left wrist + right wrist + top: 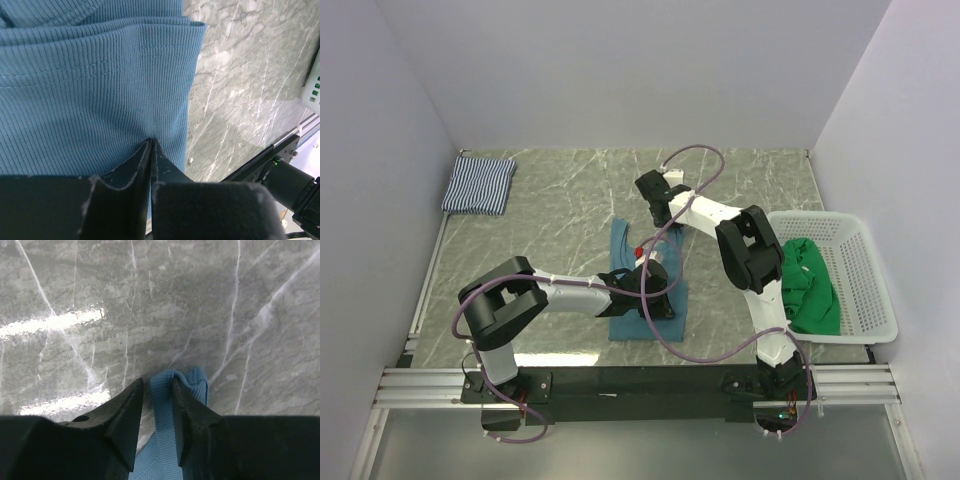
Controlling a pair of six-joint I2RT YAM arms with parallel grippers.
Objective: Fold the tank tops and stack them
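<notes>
A purple cable (705, 356) is looping over the near edge of the teal-blue tank top (625, 325), which is lying mid-table (560, 220). To the right, the green tank top (810, 285) is sitting bunched in the white basket (865, 255). The striped tank top (478, 185) is lying folded at the far left corner.

The left gripper (151, 142) is reaching low, its jaws closed with the tips pressing into the teal fabric. The right gripper (156, 387) is hovering at the far edge, its jaws parted around a teal strap.

Grey marble-patterned tabletop (570, 200), plain white walls (620, 60) on three sides, light glare on surface
</notes>
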